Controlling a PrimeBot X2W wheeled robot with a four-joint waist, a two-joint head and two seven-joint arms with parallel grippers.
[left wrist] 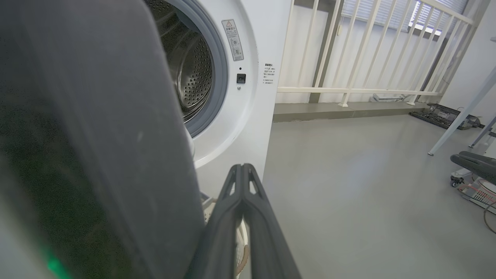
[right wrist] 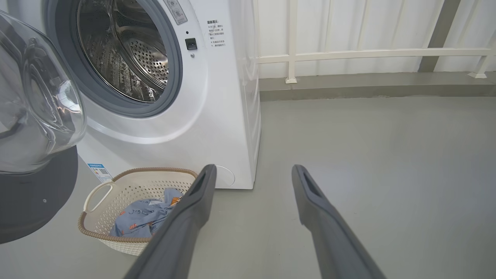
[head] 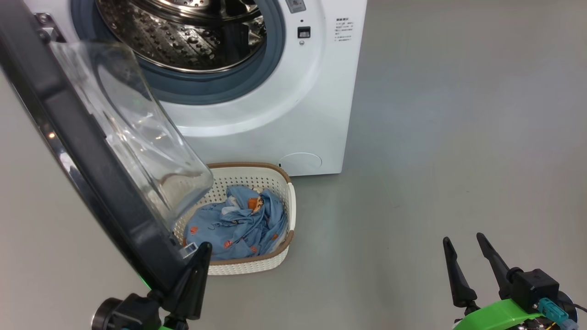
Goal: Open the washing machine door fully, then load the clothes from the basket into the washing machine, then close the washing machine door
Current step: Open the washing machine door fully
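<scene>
Noted: clothes point(head: 238, 224) bunched in basket point(head: 290, 215) under open door point(head: 82, 151); soft, light (likely to trail), so pinch a raised fold. Left end effector point(head: 204, 247) pressed together just beside the door edge; right end effector point(head: 463, 238) spread, empty.

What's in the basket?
The basket holds crumpled light-blue clothes with orange prints. The open washing machine door overlaps its left end in the head view; the right wrist view shows that end bare. Anything under the pile is hidden.

- Right pincer point(head: 462, 238): two long, dark, tapering fingers.
- Bright green wrist shell point(head: 495, 317) behind them; black block point(head: 534, 284) and teal connector point(head: 548, 308) just beside that shell.
- Left pincer point(left wrist: 242, 170): matching dark fingers, slotted near the tips.
</scene>
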